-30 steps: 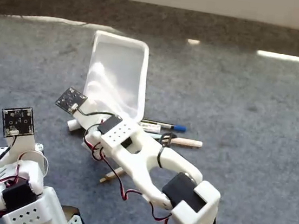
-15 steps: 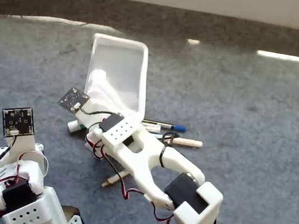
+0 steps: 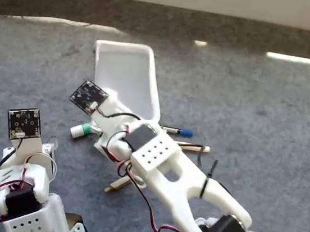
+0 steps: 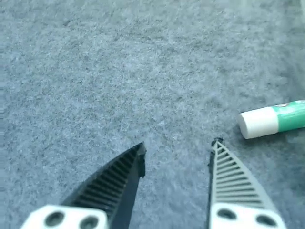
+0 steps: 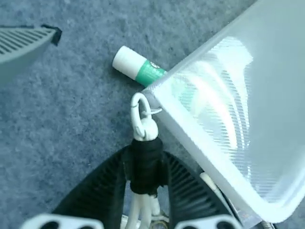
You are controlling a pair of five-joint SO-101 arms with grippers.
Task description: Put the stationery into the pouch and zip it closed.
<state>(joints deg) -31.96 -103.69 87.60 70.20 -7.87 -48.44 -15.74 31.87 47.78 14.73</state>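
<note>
A translucent pouch [image 3: 127,78] lies on the grey carpet, its near end lifted by my right gripper [image 3: 108,140]. In the right wrist view that gripper [image 5: 144,167] is shut on the black-taped zipper pull [image 5: 144,162], whose white ring [image 5: 139,114] meets the pouch [image 5: 228,119] corner. A white glue stick with a green label [image 3: 82,130] [image 5: 136,67] lies just beside that corner. My left gripper [image 4: 178,145] hangs open over bare carpet, the glue stick [image 4: 274,119] a short way off to one side. A blue-capped pen [image 3: 178,131] and a wooden stick [image 3: 193,148] lie beyond the right arm.
Another wooden stick [image 3: 117,184] lies under the right arm near the front. The left arm [image 3: 25,134] stands at the front left. A finger [image 5: 24,40] of the left gripper shows in the right wrist view. The carpet ends at a darker strip [image 3: 211,24] at the back.
The right arm has risen with the zipper pull, and the pouch's near end has lifted with it. The glue stick now lies more exposed. The left arm shifted slightly.
</note>
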